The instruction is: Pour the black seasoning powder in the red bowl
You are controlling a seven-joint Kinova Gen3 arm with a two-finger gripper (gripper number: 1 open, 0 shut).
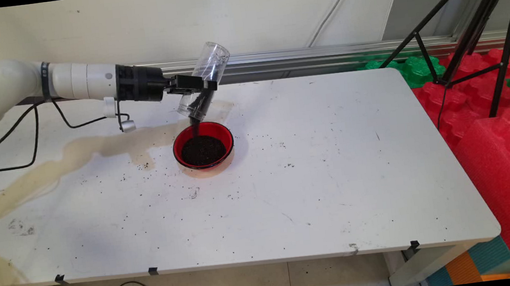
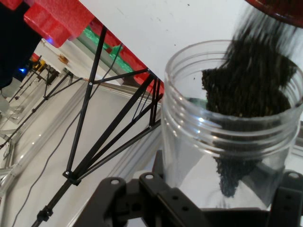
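gripper [image 1: 201, 86] clamps tilted clear jar [image 1: 204, 79] | dark grains stream into red bowl [image 1: 203, 144], just left of table's [image 1: 334, 177] centre | mouth best held over bowl's centre

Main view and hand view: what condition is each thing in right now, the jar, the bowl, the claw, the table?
Gripper: shut on the clear jar, held out sideways above the table.
Clear jar: tipped mouth-down, open, no lid, dark grains streaming out.
Red bowl: upright on the table, directly below the jar's mouth, holding a heap of dark grains.
White table: shadowed brownish at the left, scattered with loose grains around the bowl.
Black tripod: standing, legs spread, right of the table.
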